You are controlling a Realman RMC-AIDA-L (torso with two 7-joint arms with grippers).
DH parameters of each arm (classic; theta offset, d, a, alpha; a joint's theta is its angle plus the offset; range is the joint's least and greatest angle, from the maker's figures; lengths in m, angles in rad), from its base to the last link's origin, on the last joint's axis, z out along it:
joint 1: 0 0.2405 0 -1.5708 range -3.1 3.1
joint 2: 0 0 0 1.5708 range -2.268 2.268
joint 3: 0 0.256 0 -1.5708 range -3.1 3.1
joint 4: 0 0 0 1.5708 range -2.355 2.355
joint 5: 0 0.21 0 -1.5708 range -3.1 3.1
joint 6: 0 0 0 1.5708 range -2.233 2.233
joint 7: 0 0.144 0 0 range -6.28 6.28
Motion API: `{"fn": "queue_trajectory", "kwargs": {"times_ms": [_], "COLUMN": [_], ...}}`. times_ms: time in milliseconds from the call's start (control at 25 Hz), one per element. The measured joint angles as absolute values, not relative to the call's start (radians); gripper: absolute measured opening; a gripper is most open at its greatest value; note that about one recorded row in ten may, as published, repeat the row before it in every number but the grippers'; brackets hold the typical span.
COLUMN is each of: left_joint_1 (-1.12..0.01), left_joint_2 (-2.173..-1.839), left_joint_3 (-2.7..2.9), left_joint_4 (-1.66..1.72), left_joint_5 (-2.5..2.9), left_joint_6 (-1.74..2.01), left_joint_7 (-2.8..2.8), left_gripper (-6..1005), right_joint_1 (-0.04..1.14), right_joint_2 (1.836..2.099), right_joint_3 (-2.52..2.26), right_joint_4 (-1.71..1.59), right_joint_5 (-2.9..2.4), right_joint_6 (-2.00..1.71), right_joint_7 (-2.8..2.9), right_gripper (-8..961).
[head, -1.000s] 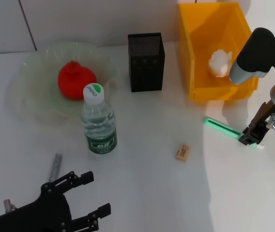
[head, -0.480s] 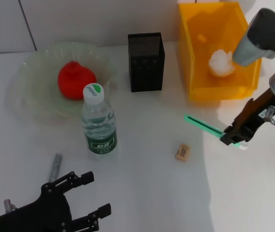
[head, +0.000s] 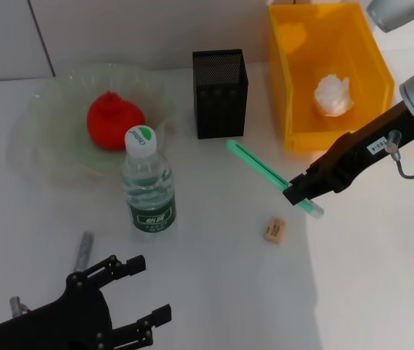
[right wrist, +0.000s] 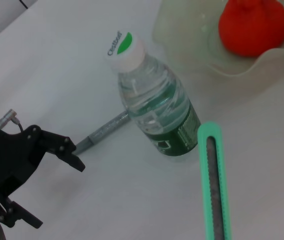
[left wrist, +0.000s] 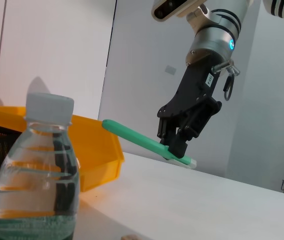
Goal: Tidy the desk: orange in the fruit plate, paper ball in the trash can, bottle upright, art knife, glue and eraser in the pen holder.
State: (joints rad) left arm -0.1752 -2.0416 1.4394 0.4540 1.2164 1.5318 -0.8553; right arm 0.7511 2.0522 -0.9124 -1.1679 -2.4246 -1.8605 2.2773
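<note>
My right gripper [head: 299, 193] is shut on the green art knife [head: 264, 170] and holds it above the table, its free end pointing at the black mesh pen holder [head: 220, 93]. The left wrist view also shows the knife [left wrist: 142, 142] in that gripper [left wrist: 176, 145]. The tan eraser [head: 274, 229] lies just below the gripper. The bottle [head: 147, 182] stands upright. The orange [head: 114, 120] rests in the fruit plate [head: 43, 149]. The paper ball [head: 333, 95] lies in the trash can [head: 283, 87]. A slim grey stick [head: 83, 251], likely the glue, lies beside my open left gripper [head: 145, 290].
The pen holder stands between the fruit plate and the trash can, at the back. In the right wrist view the bottle [right wrist: 157, 105] stands between the knife [right wrist: 213, 180] and the grey stick [right wrist: 104, 131]. A white wall closes the back of the table.
The right gripper has risen with the art knife and carried it left, from beside the trash can toward the pen holder. The left arm has barely moved.
</note>
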Motion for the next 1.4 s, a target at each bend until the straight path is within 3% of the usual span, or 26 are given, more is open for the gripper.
{"fn": "queue_trajectory", "kwargs": {"times_ms": [360, 640, 1400], "left_joint_1": [-0.18, -0.183, -0.181], "left_joint_2": [-2.042, -2.045, -2.061], "left_joint_3": [1.439, 1.434, 1.403], "left_joint_4": [0.455, 0.455, 0.463], "left_joint_5": [1.216, 1.216, 1.209], "left_joint_6": [1.532, 1.535, 1.559], "left_joint_7": [-0.855, -0.856, -0.855], "left_gripper": [814, 814, 814], "right_joint_1": [0.74, 0.749, 0.709], "right_joint_2": [2.053, 2.076, 2.083], "right_joint_3": [-0.939, -1.162, -1.41], "right_joint_4": [-1.276, -1.508, -1.939], "right_joint_5": [-2.457, -2.671, -2.9], "right_joint_6": [-1.7, -1.595, -1.486], "right_joint_7": [2.225, 2.166, 1.827], "right_gripper": [178, 181, 188]}}
